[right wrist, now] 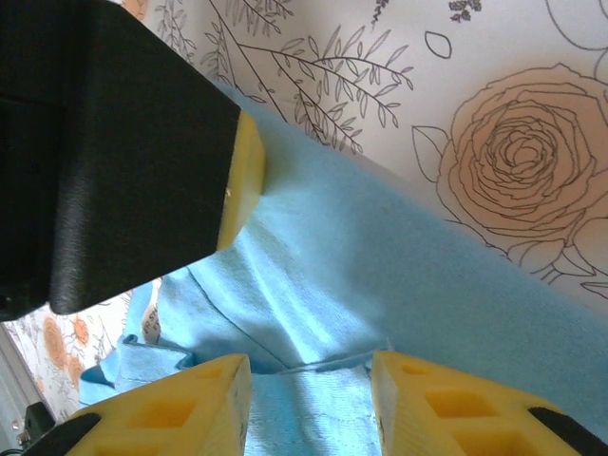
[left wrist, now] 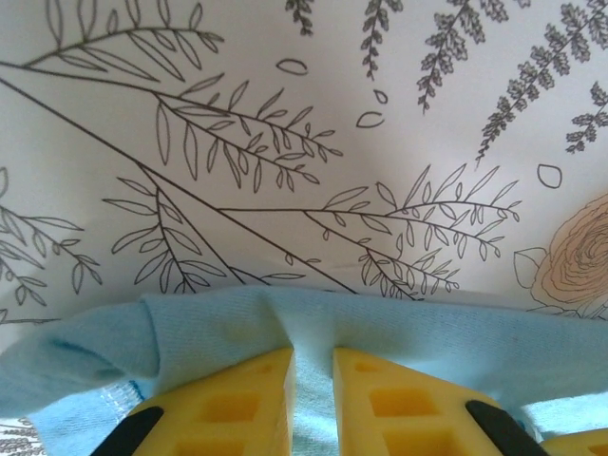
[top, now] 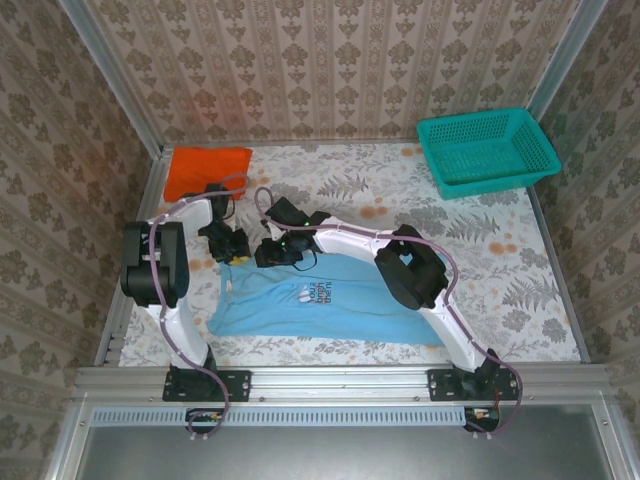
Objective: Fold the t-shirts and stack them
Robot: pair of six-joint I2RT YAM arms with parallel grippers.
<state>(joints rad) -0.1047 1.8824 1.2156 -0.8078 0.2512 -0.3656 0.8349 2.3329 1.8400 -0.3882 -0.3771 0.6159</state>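
The light blue t-shirt [top: 310, 300] lies spread on the near middle of the table, chest print up. My left gripper [top: 232, 254] is at its far left edge, and in the left wrist view it [left wrist: 313, 359] is still closing on a fold of the blue cloth [left wrist: 427, 332]. My right gripper [top: 274, 250] hangs just to its right. Its yellow fingers [right wrist: 311, 366] stand apart over the blue shirt's hem [right wrist: 380, 275], which lies slack between them, unpinched. The left gripper's finger [right wrist: 245, 180] shows close by. The orange t-shirt [top: 207, 170] lies folded at the far left.
A teal mesh basket [top: 485, 150] stands at the far right corner. The table [top: 490, 290] wears a floral cloth. Patterned walls close in the left, back and right sides. Both arms reach in over the shirt's far edge.
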